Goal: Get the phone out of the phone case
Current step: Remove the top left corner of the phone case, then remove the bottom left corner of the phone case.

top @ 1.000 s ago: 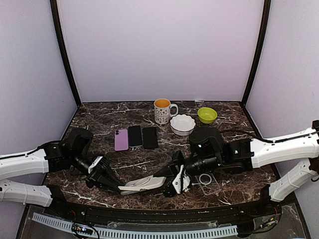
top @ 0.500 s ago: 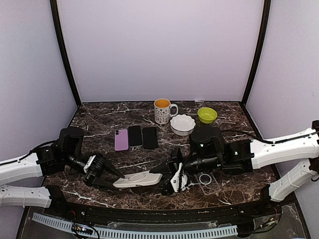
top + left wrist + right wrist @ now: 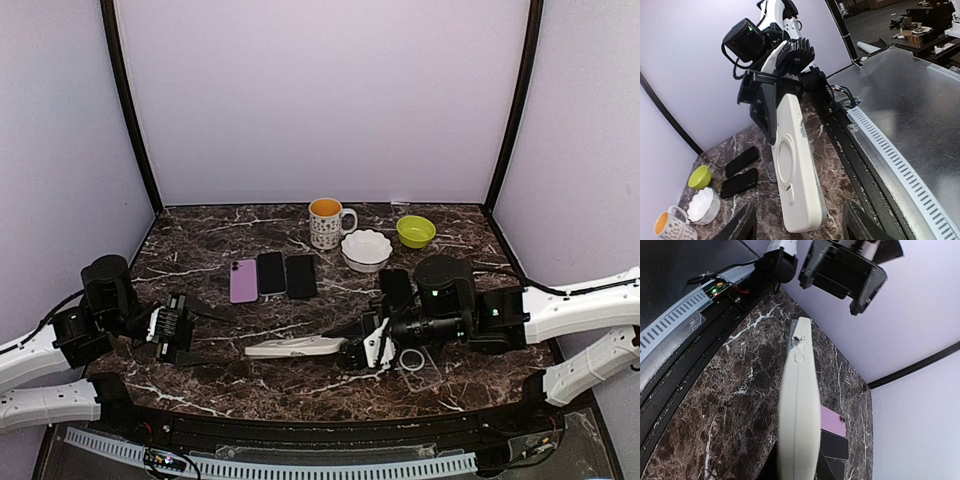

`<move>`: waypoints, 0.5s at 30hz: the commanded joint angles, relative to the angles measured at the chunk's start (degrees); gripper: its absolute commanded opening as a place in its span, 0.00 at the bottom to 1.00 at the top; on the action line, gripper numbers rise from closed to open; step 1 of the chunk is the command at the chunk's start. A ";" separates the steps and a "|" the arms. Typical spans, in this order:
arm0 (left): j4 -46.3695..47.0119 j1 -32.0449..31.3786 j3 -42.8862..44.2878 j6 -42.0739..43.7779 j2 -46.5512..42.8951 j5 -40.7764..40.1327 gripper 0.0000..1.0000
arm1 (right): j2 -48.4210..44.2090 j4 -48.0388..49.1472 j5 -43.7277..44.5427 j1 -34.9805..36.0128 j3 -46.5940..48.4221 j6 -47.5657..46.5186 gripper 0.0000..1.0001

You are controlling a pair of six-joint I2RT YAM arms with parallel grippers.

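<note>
A white phone case (image 3: 295,347) with a ring on its back hangs well above the table, near the front. My right gripper (image 3: 355,350) is shut on its right end. In the left wrist view the phone case (image 3: 795,165) shows its back and a grey edge along one side; whether the phone is inside I cannot tell. My left gripper (image 3: 200,338) stands open to the left of the case, clear of it, with nothing between its fingers (image 3: 742,225). The right wrist view has the phone case (image 3: 800,410) edge-on, with the left gripper (image 3: 842,275) beyond it.
A purple phone (image 3: 243,280) and two black phones (image 3: 271,272) (image 3: 301,276) lie side by side mid-table. Behind them stand a mug (image 3: 327,222), a white bowl (image 3: 366,248) and a green bowl (image 3: 415,231). A clear case (image 3: 418,365) lies under the right arm.
My left gripper has opened, let go of the case's left end and drawn back to the left. The right gripper has shifted right with the case, which now lies flatter.
</note>
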 commanded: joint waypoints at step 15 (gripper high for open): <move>21.69 2.80 -6.44 -7.36 -7.34 -8.48 0.55 | -3.63 19.91 -19.27 -6.38 5.38 31.90 0.00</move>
